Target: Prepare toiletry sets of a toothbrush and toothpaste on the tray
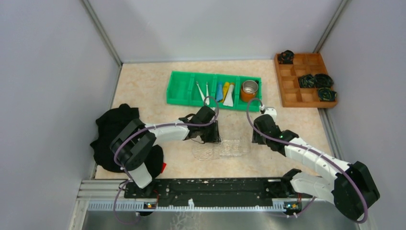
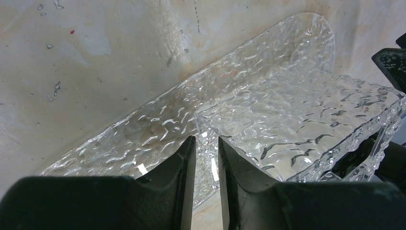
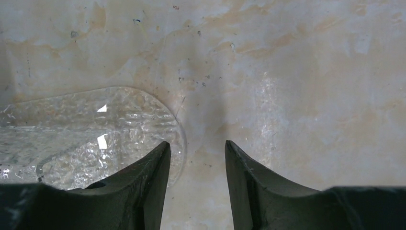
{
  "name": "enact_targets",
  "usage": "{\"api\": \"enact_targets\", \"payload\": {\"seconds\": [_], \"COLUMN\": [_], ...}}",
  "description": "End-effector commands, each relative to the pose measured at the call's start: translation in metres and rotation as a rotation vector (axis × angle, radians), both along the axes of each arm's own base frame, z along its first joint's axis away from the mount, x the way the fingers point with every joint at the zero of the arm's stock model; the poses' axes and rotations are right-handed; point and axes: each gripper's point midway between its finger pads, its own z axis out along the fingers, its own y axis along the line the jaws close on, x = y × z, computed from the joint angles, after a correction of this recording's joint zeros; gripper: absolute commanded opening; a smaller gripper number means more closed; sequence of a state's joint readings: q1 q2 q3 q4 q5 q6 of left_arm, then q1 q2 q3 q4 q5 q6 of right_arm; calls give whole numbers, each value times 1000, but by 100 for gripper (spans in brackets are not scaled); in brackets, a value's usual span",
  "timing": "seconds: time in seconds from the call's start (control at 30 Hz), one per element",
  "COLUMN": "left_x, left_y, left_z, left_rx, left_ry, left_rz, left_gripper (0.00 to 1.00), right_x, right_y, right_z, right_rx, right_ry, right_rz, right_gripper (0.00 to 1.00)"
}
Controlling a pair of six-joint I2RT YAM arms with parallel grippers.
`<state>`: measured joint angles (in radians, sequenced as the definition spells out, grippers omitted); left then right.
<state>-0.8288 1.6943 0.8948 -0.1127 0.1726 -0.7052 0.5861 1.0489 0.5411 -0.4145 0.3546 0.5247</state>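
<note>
My left claw (image 2: 206,158), jaws narrow, pinches the tray (image 2: 287,110) by its rim, I judge to reposition it; right claw (image 3: 196,158) stands wide, tray end beside one finger.

Two grippers, left gripper (image 1: 212,135) and right gripper (image 1: 256,137). Between them one clear tray (image 1: 229,148), possibly two stacked. Beyond them one green bin (image 1: 179,89), two toothbrushes (image 1: 199,90), three toothpaste tubes (image 1: 225,90), one tin (image 1: 249,90). Beyond the right gripper one wooden box (image 1: 292,92), four black coils (image 1: 307,81). Outside the left gripper one black cloth (image 1: 111,128)
</note>
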Motion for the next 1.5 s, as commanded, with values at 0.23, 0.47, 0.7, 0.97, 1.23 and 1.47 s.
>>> {"api": "enact_targets", "payload": {"seconds": [0.23,0.47,0.7,0.97,1.23,1.47], "left_x": [-11,-22,-28,-25,-26,-28], "left_y": [22,49,53,55,54,58], "left_z": [28,35,29,26,27,27], "left_rx": [9,48,48,66,61,61], "left_ry": [-55,-86,-73,-79,-77,-75], "left_rz": [9,41,41,48,47,56], "left_gripper": [29,29,29,29,29,29], "right_x": [16,17,11,6,11,14], "right_y": [48,80,106,105,115,115], "right_z": [26,30,24,19,21,16], "right_rx": [175,170,151,146,151,140], "right_ry": [-39,-20,9,15,12,6], "right_rz": [141,236,287,276,297,298], "right_gripper": [45,43,43,43,43,43]}}
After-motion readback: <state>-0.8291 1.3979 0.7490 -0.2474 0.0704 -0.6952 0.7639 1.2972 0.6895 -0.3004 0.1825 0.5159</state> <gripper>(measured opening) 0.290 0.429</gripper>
